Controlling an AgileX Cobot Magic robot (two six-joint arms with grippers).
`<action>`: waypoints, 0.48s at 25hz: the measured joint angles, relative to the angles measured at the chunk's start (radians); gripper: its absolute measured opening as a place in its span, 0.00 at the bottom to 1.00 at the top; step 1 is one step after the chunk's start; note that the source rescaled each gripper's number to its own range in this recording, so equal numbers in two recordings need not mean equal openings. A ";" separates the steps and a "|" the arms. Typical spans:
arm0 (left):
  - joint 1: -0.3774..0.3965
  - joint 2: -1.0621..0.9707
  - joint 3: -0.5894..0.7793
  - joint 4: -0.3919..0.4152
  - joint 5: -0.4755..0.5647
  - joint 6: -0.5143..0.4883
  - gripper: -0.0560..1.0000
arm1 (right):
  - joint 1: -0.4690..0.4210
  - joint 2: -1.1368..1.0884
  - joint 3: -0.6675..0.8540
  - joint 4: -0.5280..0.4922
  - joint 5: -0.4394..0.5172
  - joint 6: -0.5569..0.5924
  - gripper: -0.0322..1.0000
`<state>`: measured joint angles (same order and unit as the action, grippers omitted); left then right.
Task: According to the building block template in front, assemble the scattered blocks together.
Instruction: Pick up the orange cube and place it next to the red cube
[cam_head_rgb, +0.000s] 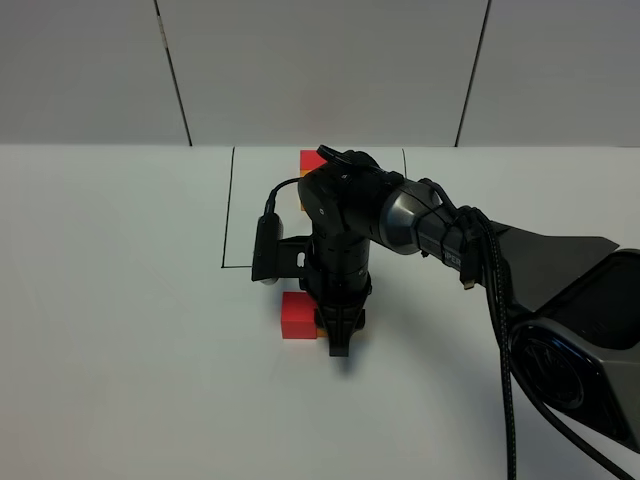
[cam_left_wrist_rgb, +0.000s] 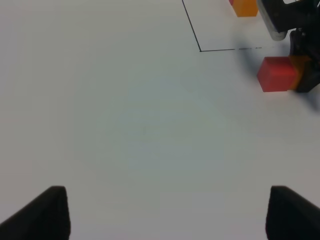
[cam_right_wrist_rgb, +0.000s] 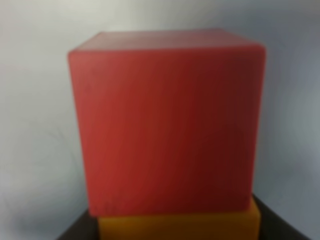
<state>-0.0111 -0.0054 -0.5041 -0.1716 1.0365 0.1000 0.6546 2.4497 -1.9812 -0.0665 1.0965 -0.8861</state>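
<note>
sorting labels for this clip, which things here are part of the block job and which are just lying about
Job: template pair in its drawn square; red block; orange block, gripped by the right hand.
Just there: white table; back wall; open left hand, apart from the blocks.

Four cubes in all: two red, two orange. One loose red cube (cam_head_rgb: 298, 316) and one loose orange cube (cam_right_wrist_rgb: 180, 227) (mostly hidden) sit mid-frame. One red-and-orange template pair (cam_head_rgb: 310, 160) lies upper centre within one black drawn square (cam_head_rgb: 228, 215).
</note>
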 joint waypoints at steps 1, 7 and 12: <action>0.000 0.000 0.000 0.000 0.000 0.000 0.69 | 0.000 0.000 0.000 0.001 0.000 0.000 0.03; 0.000 0.000 0.000 0.000 0.000 0.000 0.69 | 0.000 -0.002 0.000 0.017 0.001 0.008 0.04; 0.000 0.000 0.000 0.000 0.000 0.000 0.69 | 0.002 -0.015 0.002 0.044 -0.005 0.044 0.46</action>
<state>-0.0111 -0.0054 -0.5041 -0.1716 1.0365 0.1000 0.6561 2.4343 -1.9795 -0.0222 1.0914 -0.8423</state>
